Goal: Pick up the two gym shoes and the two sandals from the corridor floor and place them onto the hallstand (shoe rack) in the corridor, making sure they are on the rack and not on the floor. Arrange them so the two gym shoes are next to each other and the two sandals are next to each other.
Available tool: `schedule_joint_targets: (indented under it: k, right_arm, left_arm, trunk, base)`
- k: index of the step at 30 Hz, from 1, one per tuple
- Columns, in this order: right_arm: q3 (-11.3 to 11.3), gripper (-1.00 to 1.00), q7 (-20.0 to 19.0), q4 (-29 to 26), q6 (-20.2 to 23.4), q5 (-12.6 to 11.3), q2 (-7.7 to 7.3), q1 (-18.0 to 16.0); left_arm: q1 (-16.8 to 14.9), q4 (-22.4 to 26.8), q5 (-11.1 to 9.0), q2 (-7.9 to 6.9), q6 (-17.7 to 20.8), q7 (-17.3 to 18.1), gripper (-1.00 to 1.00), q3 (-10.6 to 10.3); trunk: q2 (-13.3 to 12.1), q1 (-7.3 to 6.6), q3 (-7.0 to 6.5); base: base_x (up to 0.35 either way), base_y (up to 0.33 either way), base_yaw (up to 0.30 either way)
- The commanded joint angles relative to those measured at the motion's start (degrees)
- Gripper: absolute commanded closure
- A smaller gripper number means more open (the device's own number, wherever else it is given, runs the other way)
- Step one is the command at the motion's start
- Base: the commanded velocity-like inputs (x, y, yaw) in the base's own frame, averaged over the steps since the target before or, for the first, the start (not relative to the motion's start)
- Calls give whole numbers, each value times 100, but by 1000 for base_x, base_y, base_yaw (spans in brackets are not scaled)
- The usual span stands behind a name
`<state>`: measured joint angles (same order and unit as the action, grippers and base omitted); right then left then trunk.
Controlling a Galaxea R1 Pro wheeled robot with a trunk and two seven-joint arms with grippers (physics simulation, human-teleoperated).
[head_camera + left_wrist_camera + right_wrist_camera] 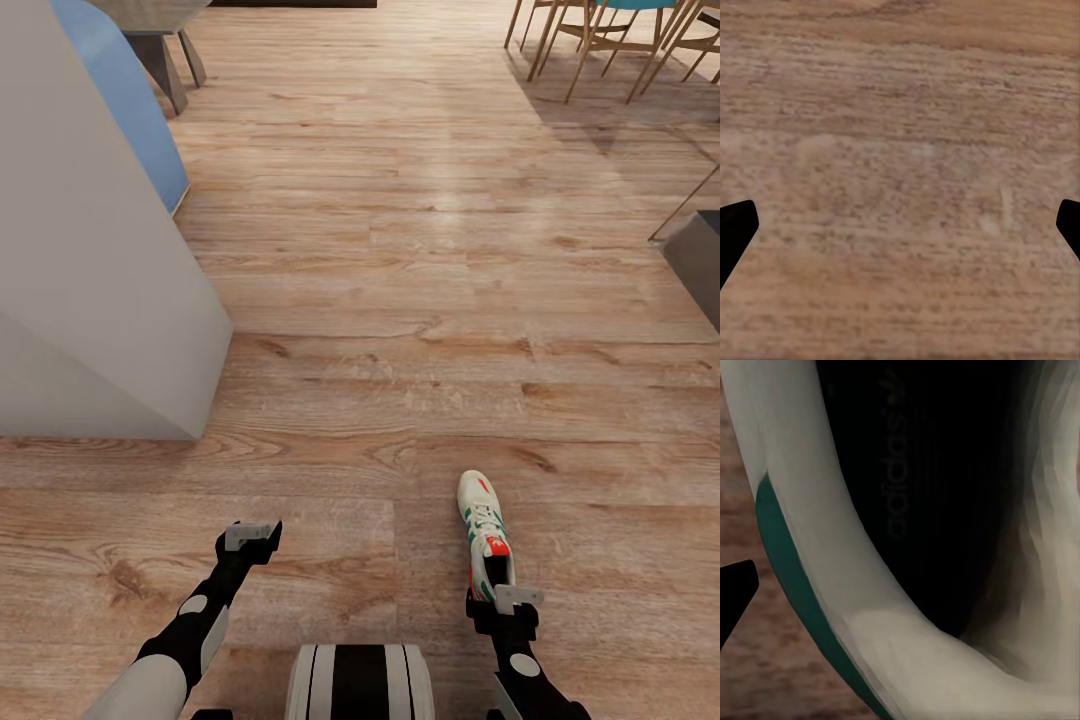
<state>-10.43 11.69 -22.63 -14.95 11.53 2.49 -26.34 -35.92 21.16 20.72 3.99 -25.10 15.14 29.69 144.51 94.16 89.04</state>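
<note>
One gym shoe (483, 530), white with green stripes and a red tongue label, lies on the corridor floor (400, 300) with its toe pointing away from me. My right gripper (518, 597) is down at its heel. In the right wrist view the shoe's cream collar and dark opening (817, 547) are very close, with one fingertip (735, 596) outside the side wall at its open width; the other finger is hidden. My left gripper (252, 533) hangs open over bare planks (900, 150). The sandals and the hallstand are out of view.
A pale grey wall corner (90, 300) juts in at the left, with a blue panel (130, 100) behind it. Wooden chairs (610, 40) stand far right, and a dark block (700, 260) is at the right edge. My base (360, 680) is at the bottom.
</note>
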Motion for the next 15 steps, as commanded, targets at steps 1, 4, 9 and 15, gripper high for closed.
schedule_joint_targets:
  k: [1,4,9,15]
  right_arm:
    - [-38,-100,9,5,-16,60,6,-3]
    - [-38,100,9,5,-16,60,6,-3]
    - [-38,100,9,5,-16,60,6,-3]
    - [-38,100,9,5,-16,60,6,-3]
  left_arm:
    - [-3,3,28,5,-12,42,-100,50]
    - [-3,3,28,5,-12,42,-100,52]
    - [-3,3,28,5,-12,42,-100,54]
    - [-3,3,28,5,-16,42,-100,55]
  trunk:
    - [1,-1,3]
    - [1,-1,3]
    - [1,-1,3]
    - [1,-1,3]
  base:
    - [0,0,0]
    - [0,0,0]
    - [0,0,0]
    - [0,0,0]
